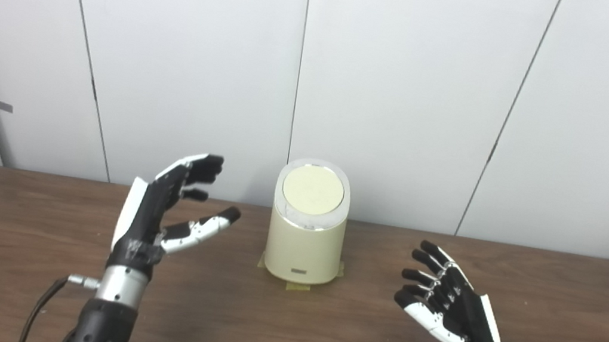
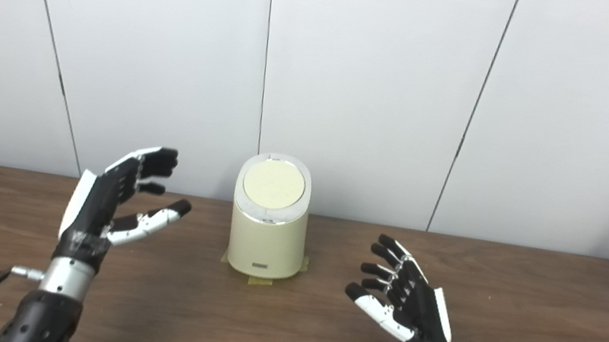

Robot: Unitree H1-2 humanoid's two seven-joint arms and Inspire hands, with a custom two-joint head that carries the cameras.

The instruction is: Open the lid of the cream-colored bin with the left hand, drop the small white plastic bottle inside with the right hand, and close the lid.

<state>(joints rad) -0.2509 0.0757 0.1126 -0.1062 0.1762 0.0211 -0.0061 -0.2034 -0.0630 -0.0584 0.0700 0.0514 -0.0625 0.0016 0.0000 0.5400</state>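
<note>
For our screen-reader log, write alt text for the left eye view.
A cream-colored cylindrical plastic bin, lid closed, stands on a brown wooden table. The open left hand and open right hand flank it, empty.

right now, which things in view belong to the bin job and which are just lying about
For the job:
cream-colored bin, lid shut
left hand, open, left of the bin
right hand, open, empty
No white bottle is in view.

Just there:
table
yellowish tape at the bin's base

Bright, even light; soft, slightly blurry.
</note>
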